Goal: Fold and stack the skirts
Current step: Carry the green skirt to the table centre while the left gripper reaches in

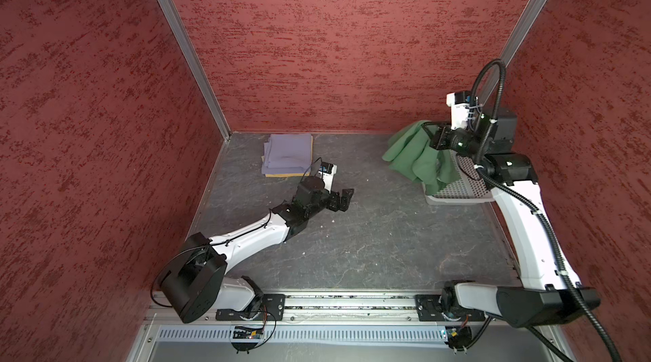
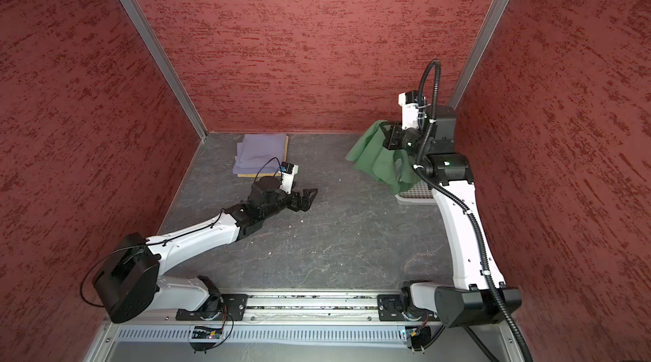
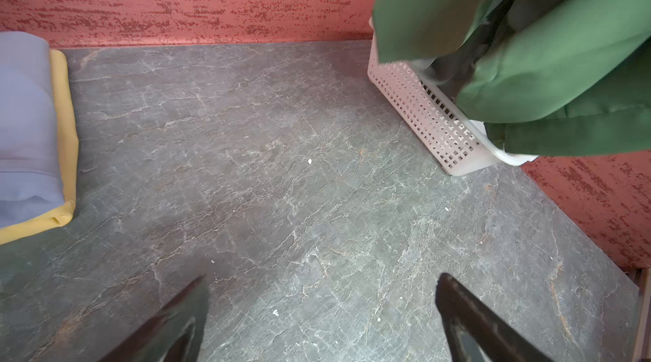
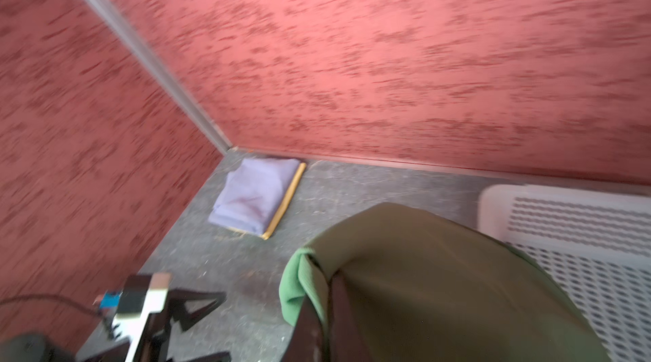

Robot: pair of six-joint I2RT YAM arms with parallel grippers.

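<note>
My right gripper [image 1: 432,130] is clenched on the green skirt [image 1: 412,156], at the right of both top views, above the white basket [image 1: 458,192]. The cloth hangs from the jaws in loose folds, and its lower end drapes over the basket wall. My left gripper [image 1: 343,199] is released, jaws wide w/ nothing between, low over the table [image 1: 370,237], left of centre.

Handling, I judge: the skirt is light, soft and limp, so it will sag and bunch and not keep any shape. A pinch on one point is not enough to spread it. Better are two pinches along the lighter ribbed band, which shows beside my finger in the right wrist view, one per gripper.

Basket: the part I see holds nothing except the skirt's end; the rest is hidden by cloth and arm.

The lavender skirt [image 1: 287,154] lies folded on the yellow skirt [image 1: 281,175], upper left on the table, near the back corner.
</note>
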